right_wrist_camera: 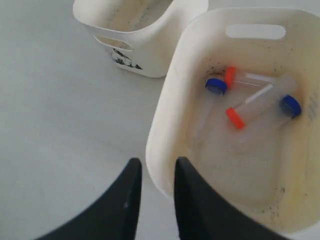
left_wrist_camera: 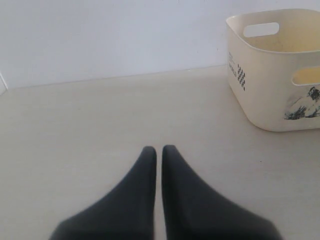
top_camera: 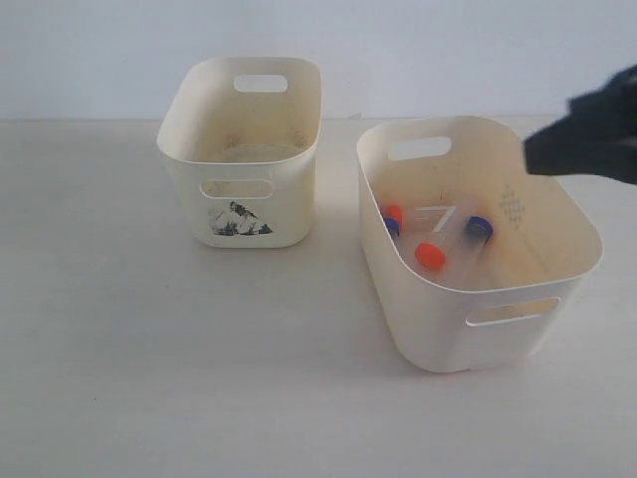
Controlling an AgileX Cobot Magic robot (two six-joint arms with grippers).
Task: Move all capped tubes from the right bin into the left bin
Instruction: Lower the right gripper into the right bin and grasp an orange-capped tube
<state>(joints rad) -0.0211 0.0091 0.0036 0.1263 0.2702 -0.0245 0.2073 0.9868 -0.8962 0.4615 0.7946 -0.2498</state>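
Note:
Several capped tubes lie on the floor of the right bin (top_camera: 468,329): orange caps (top_camera: 430,256) (top_camera: 393,212) and blue caps (top_camera: 479,227) (top_camera: 391,227). The right wrist view shows them too, with an orange cap (right_wrist_camera: 235,118) and a blue cap (right_wrist_camera: 290,105) among them. The left bin (top_camera: 239,204), with its picture sticker, holds no tube that I can see. My right gripper (right_wrist_camera: 156,162) is open and empty, high above the right bin's rim (right_wrist_camera: 165,135); it appears as a dark blur (top_camera: 572,144). My left gripper (left_wrist_camera: 156,149) is shut and empty over bare table, well apart from the left bin (left_wrist_camera: 270,90).
Both bins stand on a pale table (top_camera: 149,378) with a white wall behind. A narrow gap separates the two bins. Nothing else lies on the surface.

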